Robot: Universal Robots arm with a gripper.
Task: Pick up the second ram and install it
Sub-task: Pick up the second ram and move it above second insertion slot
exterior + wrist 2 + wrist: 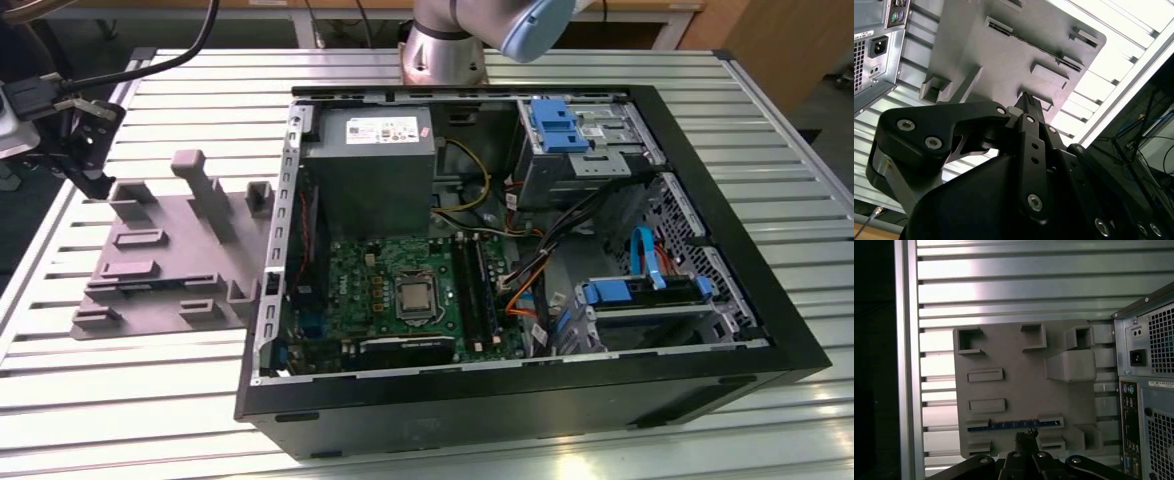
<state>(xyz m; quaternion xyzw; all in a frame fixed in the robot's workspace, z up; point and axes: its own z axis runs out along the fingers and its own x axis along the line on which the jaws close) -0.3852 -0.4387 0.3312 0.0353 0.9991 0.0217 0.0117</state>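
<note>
My gripper hung close over the second ram, which stood on edge in a slot of the grey tray; its jaws were shut. Light, stiff, fragile board, I reckoned: pinch its flat faces mid-length, near the top edge

**A:** Here's the surface, pale metal slats running side to side across the exterior view.

**B:** Plenty of light on it, too. Bright bands gleam along the slats, and in the second wrist view they glare almost white.

**A:** Past its far corner, at the exterior view's right, stands a brown wooden panel.

**B:** Off the exterior view's left edge the floor drops into darkness.

**A:** And the second wrist view shows dark cables tangled in shadow beyond the surface's rim.
</note>
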